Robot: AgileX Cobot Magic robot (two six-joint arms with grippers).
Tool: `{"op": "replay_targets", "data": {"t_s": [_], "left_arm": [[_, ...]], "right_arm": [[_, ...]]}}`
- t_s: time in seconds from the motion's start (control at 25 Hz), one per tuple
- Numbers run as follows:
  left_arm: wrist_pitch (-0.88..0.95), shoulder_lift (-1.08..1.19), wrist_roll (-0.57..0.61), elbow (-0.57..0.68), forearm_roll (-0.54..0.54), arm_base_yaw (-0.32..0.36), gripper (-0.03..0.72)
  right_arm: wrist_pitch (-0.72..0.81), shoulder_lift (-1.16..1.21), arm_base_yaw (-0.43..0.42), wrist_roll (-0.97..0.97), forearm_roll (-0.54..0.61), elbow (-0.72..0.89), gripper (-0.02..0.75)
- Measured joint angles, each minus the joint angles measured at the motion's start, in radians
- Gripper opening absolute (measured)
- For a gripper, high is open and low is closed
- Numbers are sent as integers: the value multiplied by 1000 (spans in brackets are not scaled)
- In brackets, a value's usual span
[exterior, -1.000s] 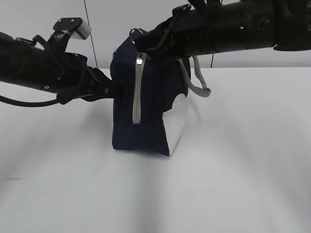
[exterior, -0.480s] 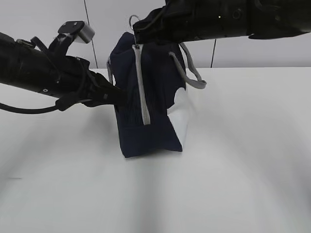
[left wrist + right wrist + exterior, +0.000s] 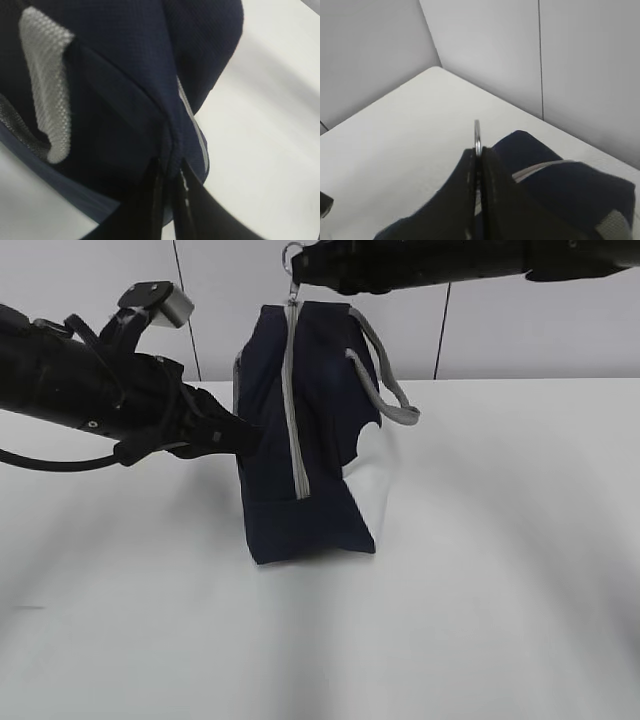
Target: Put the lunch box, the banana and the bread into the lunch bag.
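Two grippers grip the lunch bag [image 3: 305, 430] standing on the white table [image 3: 480, 570]: the right gripper [image 3: 477, 150] is pinched on the metal ring pull [image 3: 477, 132] at its top, the left gripper [image 3: 170, 175] clamped on a navy fabric fold at its side.

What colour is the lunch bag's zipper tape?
Grey, against the lunch bag's navy fabric; the zipper shows best in the exterior view.

A plain white tabletop [image 3: 500, 570] fills the foreground under soft, even light. Behind it stands a pale grey panelled wall [image 3: 530, 330] crossed by thin dark vertical seams.
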Motion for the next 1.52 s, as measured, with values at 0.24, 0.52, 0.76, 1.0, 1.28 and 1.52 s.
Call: {"op": "replay_targets", "data": {"t_s": [0.24,0.52,0.76,1.0,1.28,1.52], "left_arm": [[15,0,-11,0,36,0,-1],[34,0,-25,2,83,0,3],[52,0,-25,2,124,0,8],[62,0,-25,4,148,0,13],[70,0,-27,4,181,0,18],[66,0,-27,4,182,0,25]], "right_arm": [[-24,0,-23,35,-39,-28,6],[-24,59,-32,38,-49,-84,6],[-22,144,-35,48,-47,-179,6],[-16,256,-39,124,-77,-300,6],[-35,393,-65,249,-126,-443,6],[-106,479,-121,324,-121,-483,6]]}}
